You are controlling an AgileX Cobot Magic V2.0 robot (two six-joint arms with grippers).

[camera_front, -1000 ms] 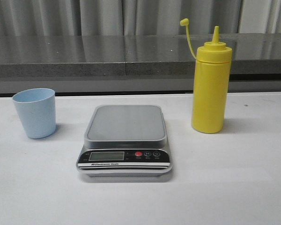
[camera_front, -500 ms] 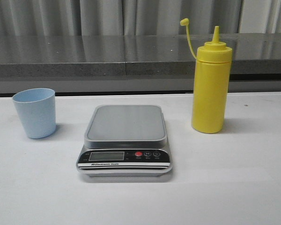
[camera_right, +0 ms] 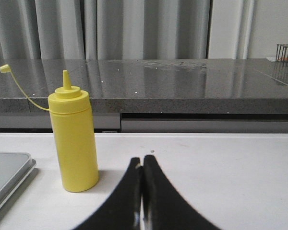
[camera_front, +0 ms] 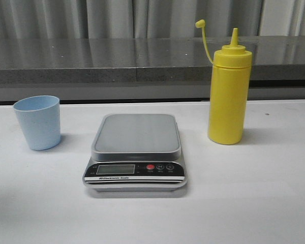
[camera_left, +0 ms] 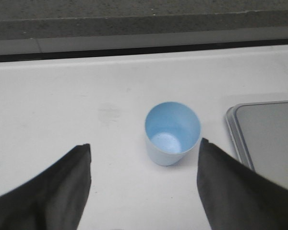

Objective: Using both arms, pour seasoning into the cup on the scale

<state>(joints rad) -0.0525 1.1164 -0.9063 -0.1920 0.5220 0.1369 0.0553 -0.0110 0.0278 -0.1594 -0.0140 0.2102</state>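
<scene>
The cup [camera_front: 37,122] stands upright near the tabletop's [camera_front: 254,193] left edge, the scale [camera_front: 135,152] mid-table with its platform bare, and the seasoning [camera_front: 229,91] toward the right. Short of the cup, the left gripper [camera_left: 144,163] is spread wide, touching nothing. The right gripper [camera_right: 143,167] has its fingers pressed together, apart from the bottle.

Scale [camera_left: 266,139]: cut off by the left wrist view's edge, only a platform corner showing; likewise in the right wrist view. LCD display [camera_front: 115,169]: reading too faint to tell. Panel lettering: too small to read.
</scene>
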